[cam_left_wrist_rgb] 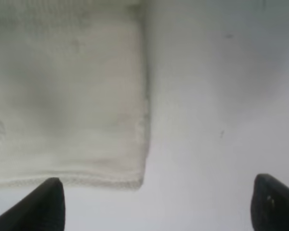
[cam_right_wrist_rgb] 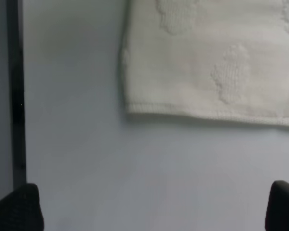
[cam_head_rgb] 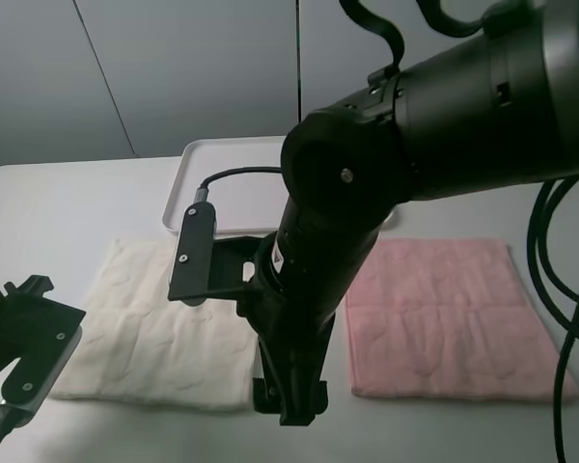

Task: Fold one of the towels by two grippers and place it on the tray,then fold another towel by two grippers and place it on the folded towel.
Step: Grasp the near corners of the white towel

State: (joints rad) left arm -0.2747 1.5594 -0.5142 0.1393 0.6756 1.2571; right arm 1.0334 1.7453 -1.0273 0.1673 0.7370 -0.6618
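Thick black right arm (cam_head_rgb: 444, 106) is trailing black cables (cam_head_rgb: 562, 415); right gripper (cam_right_wrist_rgb: 149, 207) is showing dark, blunt fingertips (cam_right_wrist_rgb: 17, 207).

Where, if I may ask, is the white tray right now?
Exterior high view: the tray lies at the back, behind the cream towel and pink towel, partly hidden by the right arm.

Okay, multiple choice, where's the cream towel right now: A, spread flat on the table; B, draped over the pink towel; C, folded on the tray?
A: the cream towel lies spread flat on the table, in front of the tray and beside the pink towel.
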